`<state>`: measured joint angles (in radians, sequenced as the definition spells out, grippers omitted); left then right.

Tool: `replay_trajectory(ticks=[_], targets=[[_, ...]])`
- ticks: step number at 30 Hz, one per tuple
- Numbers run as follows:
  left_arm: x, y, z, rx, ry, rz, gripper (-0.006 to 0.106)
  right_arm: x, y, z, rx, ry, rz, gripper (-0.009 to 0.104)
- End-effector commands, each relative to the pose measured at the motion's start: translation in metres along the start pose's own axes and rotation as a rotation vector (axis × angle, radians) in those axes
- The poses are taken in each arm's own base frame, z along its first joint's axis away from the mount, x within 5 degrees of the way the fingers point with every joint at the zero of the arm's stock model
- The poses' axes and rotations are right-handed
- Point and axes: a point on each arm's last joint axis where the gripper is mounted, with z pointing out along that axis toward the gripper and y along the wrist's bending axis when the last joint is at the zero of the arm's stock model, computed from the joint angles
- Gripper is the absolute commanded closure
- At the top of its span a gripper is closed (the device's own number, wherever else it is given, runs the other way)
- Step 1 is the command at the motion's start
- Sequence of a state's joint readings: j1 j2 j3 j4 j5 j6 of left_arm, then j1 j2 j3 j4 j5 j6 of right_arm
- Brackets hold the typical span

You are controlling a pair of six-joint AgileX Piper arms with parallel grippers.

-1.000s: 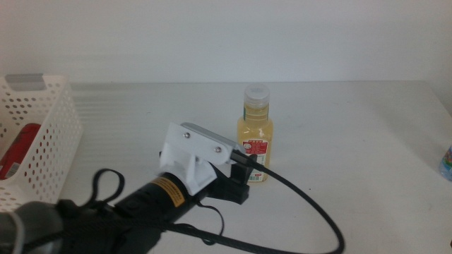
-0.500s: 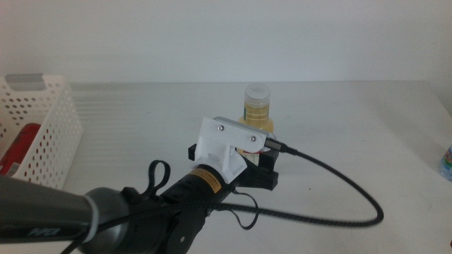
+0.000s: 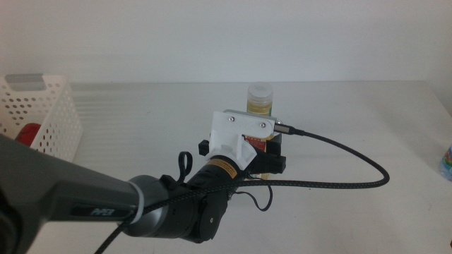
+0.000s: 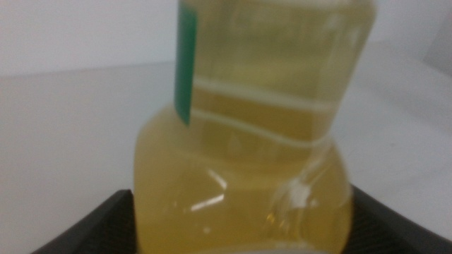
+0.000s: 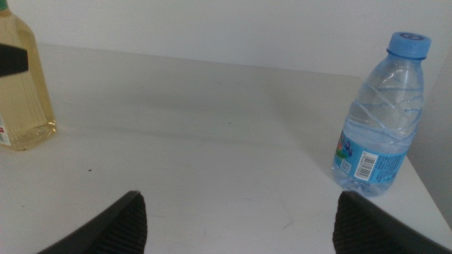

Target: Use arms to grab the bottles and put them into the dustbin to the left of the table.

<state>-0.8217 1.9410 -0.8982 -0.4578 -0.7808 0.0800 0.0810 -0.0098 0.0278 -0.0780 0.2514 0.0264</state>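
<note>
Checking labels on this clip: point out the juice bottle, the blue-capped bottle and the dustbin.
juice bottle (image 3: 258,97), middle view, on its white cap.
blue-capped bottle (image 5: 381,127), right wrist view, on its clear ribbed body.
dustbin (image 3: 44,118), middle view, on its perforated side wall.

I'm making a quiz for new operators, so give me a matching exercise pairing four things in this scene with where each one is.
Things:
1. juice bottle
2. red can
3. blue-capped water bottle
4. right claw

Places:
A. inside the white dustbin
B. between the left claw's open jaws
C. waiting low over bare table, open
D. standing at the table's right edge

Pairs: 1-B, 2-A, 3-D, 4-C
</note>
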Motion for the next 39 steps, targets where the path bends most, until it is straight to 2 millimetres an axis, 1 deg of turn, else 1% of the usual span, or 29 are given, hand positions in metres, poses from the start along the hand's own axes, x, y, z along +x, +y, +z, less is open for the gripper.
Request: replay_trajectory(ticks=[1,9,15,17,19,20,22,24,25,27,29,31,34,39], targets=[[-0.027,-0.004,0.001,-0.005,-0.135,-0.026,0.012,-0.010,0.000,-0.003,0.007,-0.108,-0.018,0.018],[-0.017,0.006,0.015,-0.038,-0.206,-0.001,0.012,-0.010,0.000,-0.003,0.007,-0.108,-0.018,0.018],[-0.018,0.021,0.020,-0.042,-0.231,0.003,0.012,-0.010,0.000,-0.003,0.007,-0.108,-0.018,0.018],[-0.020,0.025,0.021,-0.029,-0.234,-0.012,0.014,-0.010,0.000,-0.003,0.007,-0.108,-0.018,0.018],[-0.021,0.028,0.022,-0.008,-0.238,-0.028,0.020,-0.010,0.000,-0.003,0.007,-0.108,-0.018,0.018],[-0.022,0.030,0.023,0.008,-0.238,-0.034,0.025,-0.010,0.000,-0.003,0.007,-0.108,-0.018,0.018],[-0.022,0.029,0.024,0.050,-0.229,-0.029,0.038,-0.010,0.000,-0.003,0.007,-0.108,-0.018,0.018],[-0.023,0.026,0.023,0.089,-0.216,-0.019,0.057,-0.010,0.000,-0.003,0.007,-0.108,-0.018,0.018],[-0.024,0.026,0.022,0.096,-0.214,-0.015,0.064,-0.010,0.000,-0.003,0.007,-0.108,-0.018,0.018],[-0.026,0.023,0.018,0.119,-0.193,0.008,0.078,-0.010,0.000,-0.003,0.007,-0.108,-0.018,0.018],[-0.033,0.020,0.012,0.135,-0.161,0.031,0.086,-0.010,0.000,-0.003,0.007,-0.108,-0.018,0.018],[-0.041,0.019,0.004,0.132,-0.101,0.049,0.086,-0.010,0.000,-0.003,0.007,-0.108,-0.018,0.018],[-0.059,0.017,-0.011,0.129,-0.016,0.078,0.085,-0.010,0.000,-0.003,0.007,-0.108,-0.018,0.018],[-0.097,0.012,-0.048,0.141,0.083,0.068,0.084,-0.010,0.000,-0.003,0.007,-0.108,-0.018,0.018]])
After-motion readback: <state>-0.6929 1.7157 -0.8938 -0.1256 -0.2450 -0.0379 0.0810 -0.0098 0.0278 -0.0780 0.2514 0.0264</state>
